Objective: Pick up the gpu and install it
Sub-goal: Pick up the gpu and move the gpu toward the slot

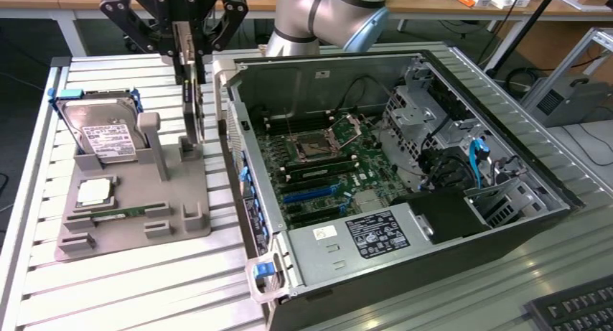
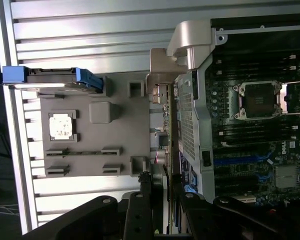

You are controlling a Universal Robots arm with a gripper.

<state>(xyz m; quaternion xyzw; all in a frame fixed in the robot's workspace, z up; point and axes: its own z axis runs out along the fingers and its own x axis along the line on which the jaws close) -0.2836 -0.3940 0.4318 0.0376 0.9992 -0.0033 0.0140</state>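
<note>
On a slatted metal table [image 1: 143, 288], seen from the exterior view's left to its right: a silver hard drive [image 1: 103, 133] in a blue caddy stands tilted at the back of a grey parts tray [image 1: 134, 234], with a square processor chip [image 1: 93, 192] and a narrow green memory stick [image 1: 120, 215] lying nearer the front. At the tray's right edge the black gripper [image 1: 192, 54] is clamped on the gpu [image 1: 194, 101], which hangs upright and edge-on, its lower end at a slotted post of the tray; whether it has cleared the slot cannot be told. From the wrist, the dark fingers [image 2: 140, 200] press either side of the thin card. Just beside it lies the open computer case [image 1: 316, 72], its motherboard [image 1: 326, 180] and bare processor socket [image 1: 314, 144] exposed, and a keyboard [image 1: 575, 309] at far right
</note>
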